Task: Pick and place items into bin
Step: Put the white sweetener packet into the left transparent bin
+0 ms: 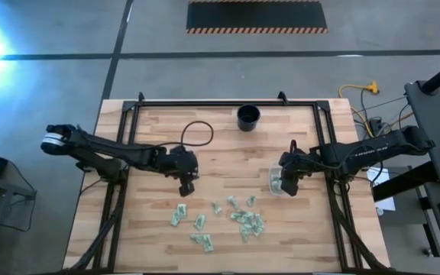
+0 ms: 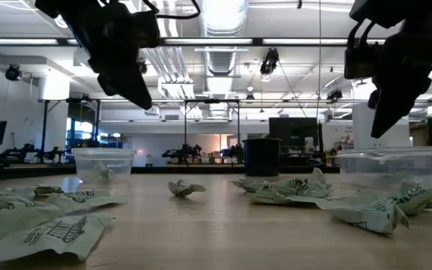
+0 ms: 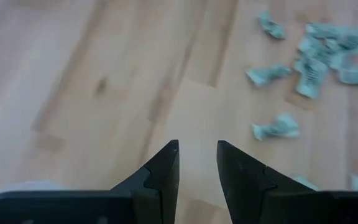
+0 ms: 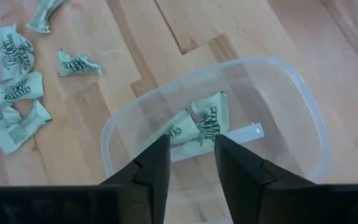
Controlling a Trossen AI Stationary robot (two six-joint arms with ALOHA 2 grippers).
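Several small pale green and white packets (image 1: 244, 220) lie scattered on the wooden table's near half; they also show in the low view (image 2: 298, 187), the left wrist view (image 3: 309, 68) and the right wrist view (image 4: 17, 93). A clear tub (image 4: 303, 112) stands at the table's right (image 1: 274, 177) with two packets (image 4: 197, 124) lying on its floor. My right gripper (image 4: 191, 140) hangs above this tub (image 2: 388, 161), slightly open and empty. My left gripper (image 3: 197, 146) hangs over bare wood left of the table's middle (image 1: 187, 187), slightly open and empty, the packets on its near-right side.
A second clear tub (image 2: 103, 161) stands below my left arm in the low view. A black cup (image 1: 248, 117) stands at the far edge. A black cable loop (image 1: 197, 134) hangs just left of centre. Bare wood (image 1: 228, 153) lies between the grippers.
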